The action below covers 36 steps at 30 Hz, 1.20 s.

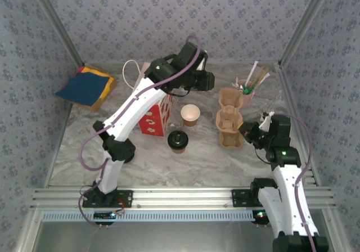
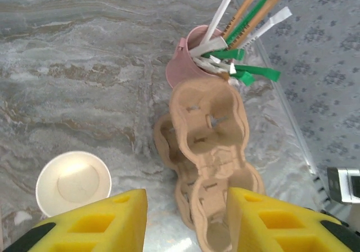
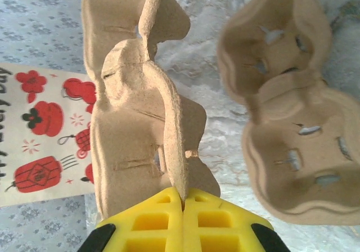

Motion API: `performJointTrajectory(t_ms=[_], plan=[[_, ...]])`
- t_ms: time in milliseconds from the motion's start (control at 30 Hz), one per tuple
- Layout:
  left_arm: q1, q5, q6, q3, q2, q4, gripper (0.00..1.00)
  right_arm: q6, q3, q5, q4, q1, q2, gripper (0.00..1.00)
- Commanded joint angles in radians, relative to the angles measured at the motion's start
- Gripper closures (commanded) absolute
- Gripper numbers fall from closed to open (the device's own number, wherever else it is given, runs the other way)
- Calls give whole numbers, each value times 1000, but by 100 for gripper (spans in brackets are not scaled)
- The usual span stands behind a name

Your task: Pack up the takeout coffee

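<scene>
Yellow pads of your left gripper hang half-open, empty. The coffee cup stands upright and lidless just outside its left-hand pad. Your right gripper is pinched shut on a carrier wall, so left's nearer.

Pulp carrier: matt, rough, fibrous moulded paper. Coffee cup: smooth paper, pale matt inside. Black lid: plastic with a slight sheen. Table: smooth, marble-patterned, faintly glossy
</scene>
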Motion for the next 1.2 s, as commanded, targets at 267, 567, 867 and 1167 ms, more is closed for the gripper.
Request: performJointTrajectory(t_ms=[267,567,867,1167], plan=[[15,233,-148,-416,-247,159,55,35,256,273,21,229,82,100],[-6,274,-221,-541,-267,286,54,42,292,295,39,287,109,100],[-18,278,-236,-523,-211,318,56,55,302,319,34,332,95,100],[-25,290,-252,-513,-165,339,60,55,309,329,29,340,81,100]])
